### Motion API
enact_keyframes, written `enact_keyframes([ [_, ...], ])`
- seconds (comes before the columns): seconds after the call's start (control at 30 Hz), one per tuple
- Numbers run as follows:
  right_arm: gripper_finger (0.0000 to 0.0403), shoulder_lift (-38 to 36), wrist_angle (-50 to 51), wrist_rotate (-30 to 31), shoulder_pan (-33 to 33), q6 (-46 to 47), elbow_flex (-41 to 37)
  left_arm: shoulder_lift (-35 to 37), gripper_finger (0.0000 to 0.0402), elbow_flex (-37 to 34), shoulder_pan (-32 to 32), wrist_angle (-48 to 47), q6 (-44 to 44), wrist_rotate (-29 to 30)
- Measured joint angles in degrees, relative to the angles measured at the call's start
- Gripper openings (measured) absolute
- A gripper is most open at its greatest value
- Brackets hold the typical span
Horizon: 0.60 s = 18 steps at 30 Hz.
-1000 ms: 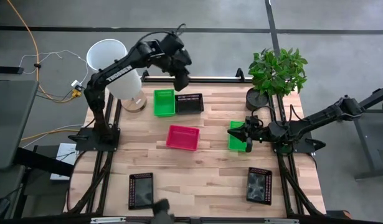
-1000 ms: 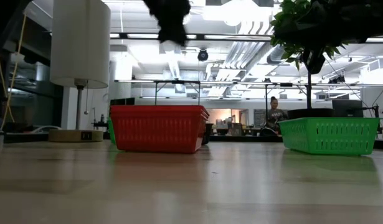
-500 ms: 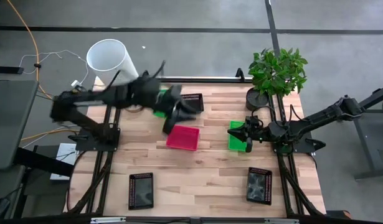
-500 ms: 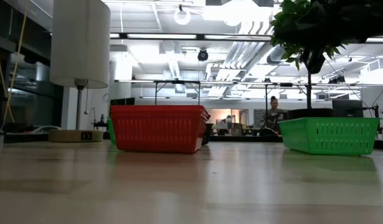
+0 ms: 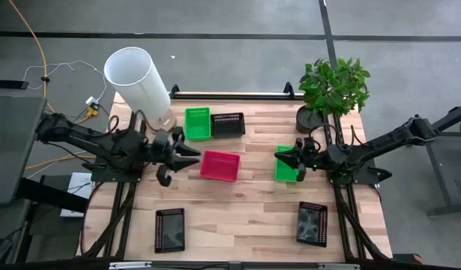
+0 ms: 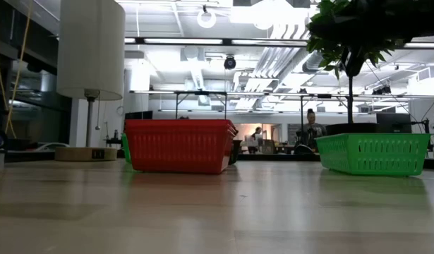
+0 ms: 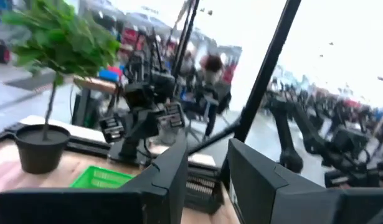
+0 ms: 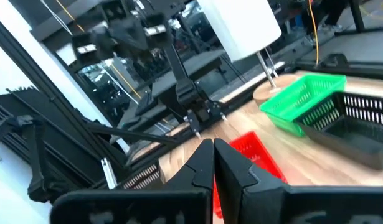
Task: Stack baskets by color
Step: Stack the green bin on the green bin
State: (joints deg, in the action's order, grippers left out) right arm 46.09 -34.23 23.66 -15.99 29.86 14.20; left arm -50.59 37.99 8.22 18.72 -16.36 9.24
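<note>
- left gripper [image 5: 191, 155] sits high over the table's left side, pointing toward the middle; fingers [image 7: 172, 177] stand a narrow gap apart with nothing between them
- left gripper tip is just beside the magenta basket [image 5: 220, 166], on its left; not touching as far as the high view shows
- right gripper [image 5: 281, 158] is at the right side, its tip over the left edge of the lone green basket [image 5: 288, 166]; fingers [image 8: 203, 163] pressed together, gripping nothing visible
- far-side pair: a green basket [image 5: 197, 124] and a black basket [image 5: 228, 124] lie side by side, edges touching or nearly so — cannot tell which
- magenta basket lies mid-table, slightly rotated, near the far pair but apart from it
- near edge: one black basket at near left [image 5: 169, 229], another black basket at near right [image 5: 312, 223], well apart from each other
- from above every basket seems single, none stacked; only six show in the high view
- low view: magenta basket reads red [image 6: 178, 145], green basket to its right [image 6: 372, 153], both flat on the wooden table [image 5: 245, 210]
- white cylinder [image 5: 139, 79] stands at the far left corner; potted plant [image 5: 332, 88] at the far right corner
- a person [image 6: 312, 127] shows far back in the room — well away from the table
</note>
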Motion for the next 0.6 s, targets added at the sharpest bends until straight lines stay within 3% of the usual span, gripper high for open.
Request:
enact_keyframes([
  [0.17, 0.0, 0.0, -0.9, 0.3, 0.0, -0.3, 0.0, 5.8, 0.0081, -8.6, 1.1, 6.0, 0.8, 2.6],
  [0.4, 0.0, 0.0, -2.9, 0.3, 0.0, -0.3, 0.0, 11.9, 0.001, -14.3, 0.7, 6.4, 2.0, 3.7],
  [0.6, 0.0, 0.0, -6.2, 0.4, 0.0, -1.7, 0.0, 15.6, 0.0001, -16.9, -1.5, 4.6, 1.6, 3.5],
])
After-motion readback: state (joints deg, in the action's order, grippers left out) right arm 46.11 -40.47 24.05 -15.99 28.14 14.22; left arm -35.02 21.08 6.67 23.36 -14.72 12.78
